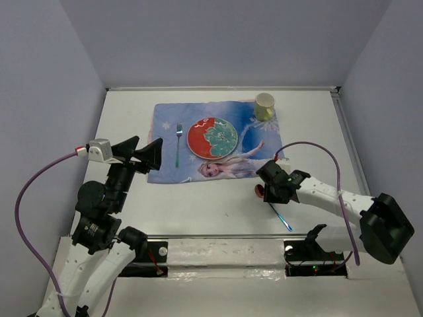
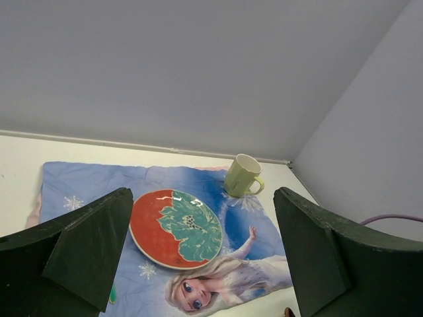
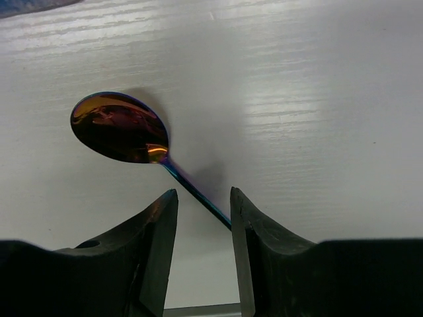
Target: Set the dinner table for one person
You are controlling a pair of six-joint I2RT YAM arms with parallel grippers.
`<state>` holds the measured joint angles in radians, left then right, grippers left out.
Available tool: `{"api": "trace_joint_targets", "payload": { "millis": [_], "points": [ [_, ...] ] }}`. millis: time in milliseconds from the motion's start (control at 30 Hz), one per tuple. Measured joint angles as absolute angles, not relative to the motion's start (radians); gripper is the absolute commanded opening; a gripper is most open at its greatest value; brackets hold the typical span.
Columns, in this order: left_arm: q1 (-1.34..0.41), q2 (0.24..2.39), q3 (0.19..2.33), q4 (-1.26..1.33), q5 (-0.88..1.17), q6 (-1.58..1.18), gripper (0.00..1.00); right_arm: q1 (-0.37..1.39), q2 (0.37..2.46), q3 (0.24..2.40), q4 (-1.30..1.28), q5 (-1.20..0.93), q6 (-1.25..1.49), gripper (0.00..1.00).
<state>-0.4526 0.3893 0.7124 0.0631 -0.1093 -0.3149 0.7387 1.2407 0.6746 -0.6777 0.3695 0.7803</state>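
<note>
Near the table's [image 1: 198, 211] near edge, right of middle, the spoon [image 3: 119, 129] lies flat; the right gripper [image 3: 203, 214] straddles its thin handle, fingers apart. Closing off-centre could flick it away. The left gripper [image 2: 203, 198] hangs wide open.

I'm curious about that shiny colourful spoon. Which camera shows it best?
The right wrist view: the spoon lies close up, its iridescent bowl and handle sharp. The top external view shows it small, its bowl partly hidden by the right gripper. The left wrist view gives no clear sight of it.
</note>
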Motion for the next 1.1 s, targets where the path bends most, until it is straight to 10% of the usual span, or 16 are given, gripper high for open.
{"api": "trace_joint_targets", "payload": {
  "millis": [200, 400, 1100],
  "points": [
    [-0.453, 0.389, 0.712, 0.063, -0.110, -0.314, 0.99, 0.736, 1.318, 0.670, -0.618, 0.278, 0.737, 0.37],
    [-0.453, 0.389, 0.712, 0.063, -0.110, -0.314, 0.99, 0.735, 1.354, 0.675, -0.582, 0.242, 0.700, 0.00],
    [-0.453, 0.390, 0.712, 0.064, -0.110, -0.314, 0.99, 0.703, 1.531, 1.240, -0.527, 0.356, 0.384, 0.00]
  ]
}}
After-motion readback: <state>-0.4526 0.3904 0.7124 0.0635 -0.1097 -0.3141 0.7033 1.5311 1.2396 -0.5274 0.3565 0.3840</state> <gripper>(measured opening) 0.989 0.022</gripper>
